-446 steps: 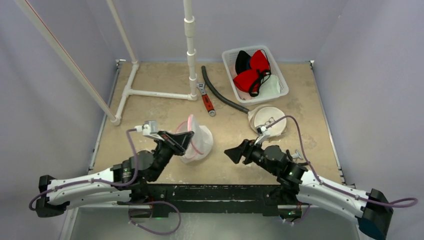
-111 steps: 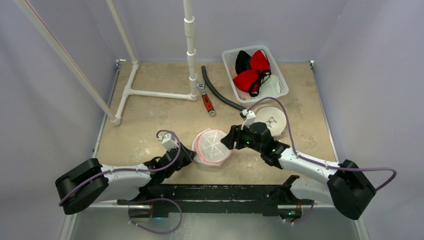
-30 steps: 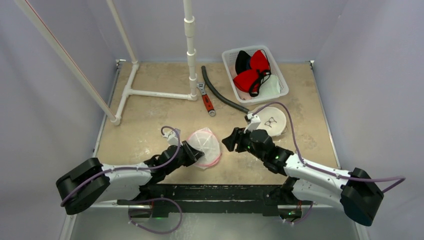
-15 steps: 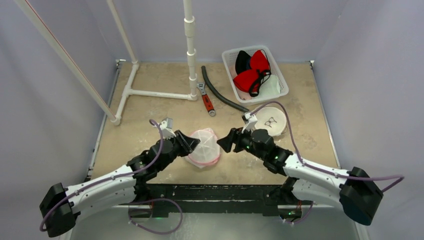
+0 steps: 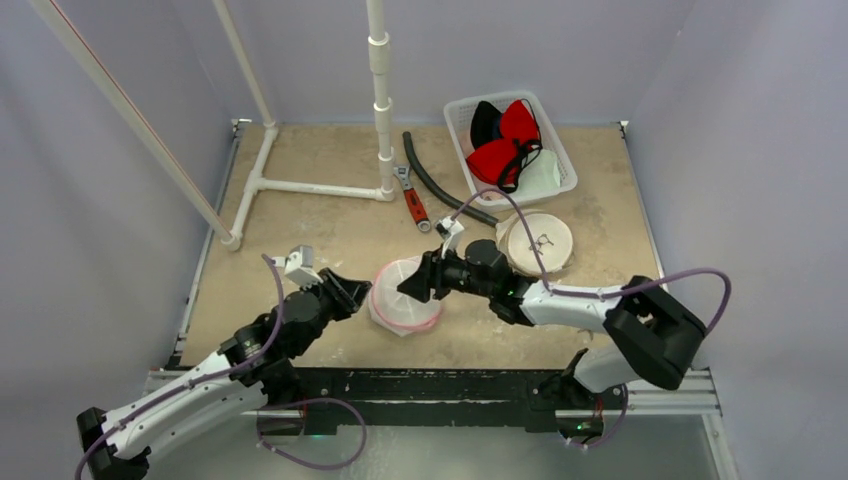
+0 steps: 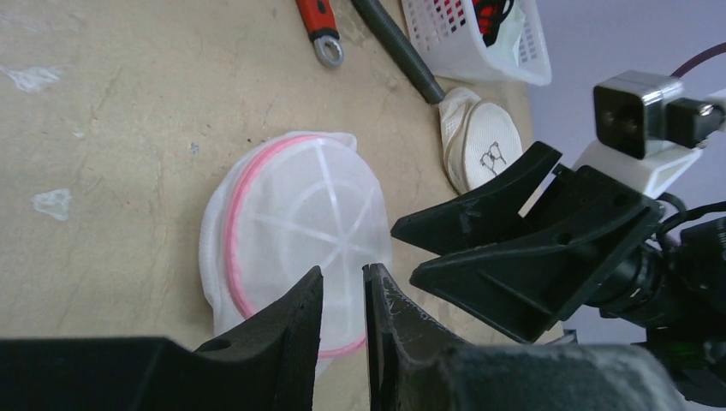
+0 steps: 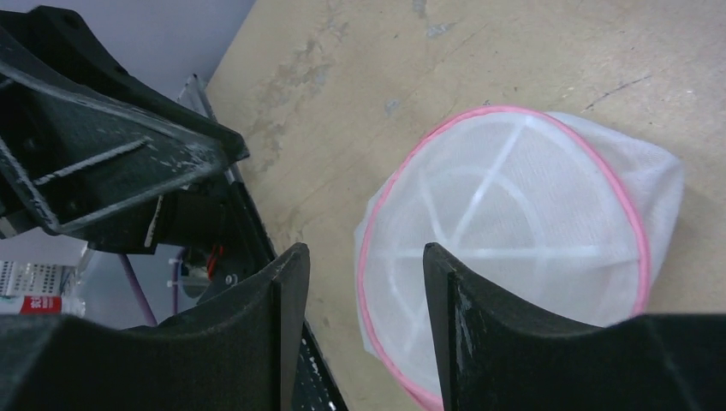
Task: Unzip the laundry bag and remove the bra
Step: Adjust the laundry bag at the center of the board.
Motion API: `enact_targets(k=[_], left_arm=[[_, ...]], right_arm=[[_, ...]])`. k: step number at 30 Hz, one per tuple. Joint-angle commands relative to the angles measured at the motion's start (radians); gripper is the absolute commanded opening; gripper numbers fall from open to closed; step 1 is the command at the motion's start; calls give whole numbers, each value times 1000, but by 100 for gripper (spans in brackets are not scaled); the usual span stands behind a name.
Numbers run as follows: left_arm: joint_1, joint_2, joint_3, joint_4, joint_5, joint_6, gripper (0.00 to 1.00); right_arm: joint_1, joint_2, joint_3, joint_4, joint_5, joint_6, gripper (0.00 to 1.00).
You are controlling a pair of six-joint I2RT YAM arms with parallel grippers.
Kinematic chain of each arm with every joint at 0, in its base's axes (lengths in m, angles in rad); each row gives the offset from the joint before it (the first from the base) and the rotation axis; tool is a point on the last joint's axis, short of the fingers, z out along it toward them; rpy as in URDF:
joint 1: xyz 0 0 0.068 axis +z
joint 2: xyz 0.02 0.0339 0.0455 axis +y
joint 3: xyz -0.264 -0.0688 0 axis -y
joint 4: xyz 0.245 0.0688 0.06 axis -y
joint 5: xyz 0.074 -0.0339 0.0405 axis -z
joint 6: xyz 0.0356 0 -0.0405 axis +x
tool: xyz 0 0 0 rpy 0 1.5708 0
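Two grippers meet at one small laundry bag (image 5: 405, 298). The bag lies on the table (image 5: 300, 230), near the middle and a bit toward the near edge. It is white net with a pink ring (image 7: 496, 109) around it. It sits flat, so both arms can reach it from either side.

The left gripper (image 5: 360, 290) comes in from the left and sits just beside the bag's left edge. Its fingers (image 6: 291, 317) are nearly pressed together, with only a thin gap. I see nothing in that gap. I think it is kept narrow so it can nip a little fold of net and hold the bag down.

The right gripper (image 5: 406, 287) comes from the right and hangs over the bag's far right part. Its fingers (image 7: 257, 308) are spread wide, and they hold nothing. The bag shows in the space between them. I think they are spread so they can close on the zip tab.

I cannot pick out the zip tab in any view. It may be along the pink ring. The bag looks shut all the way round, so the zip seems not yet undone.

I cannot see the bra through the net, so it is likely tucked inside.

Far to the right stands a white basket (image 5: 460, 150) with red and black bras in it. It is well apart from the bag, out of the arms' way. Maybe this bra goes there too.
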Motion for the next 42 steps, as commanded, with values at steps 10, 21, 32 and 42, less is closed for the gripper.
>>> enact_targets(k=[10,21,32,42], left_arm=[[6,-101,94,-235,-103,28,24],[5,-157,82,-277,-102,12,24],[6,-173,77,-296,-109,7,24],[6,-41,-8,-81,-8,-8,25]], right_arm=[[6,193,87,71,-6,11,53],[8,241,107,40,16,-3,52],[7,32,99,-135,86,-78,56],[-147,-168,-153,-133,65,-12,56]])
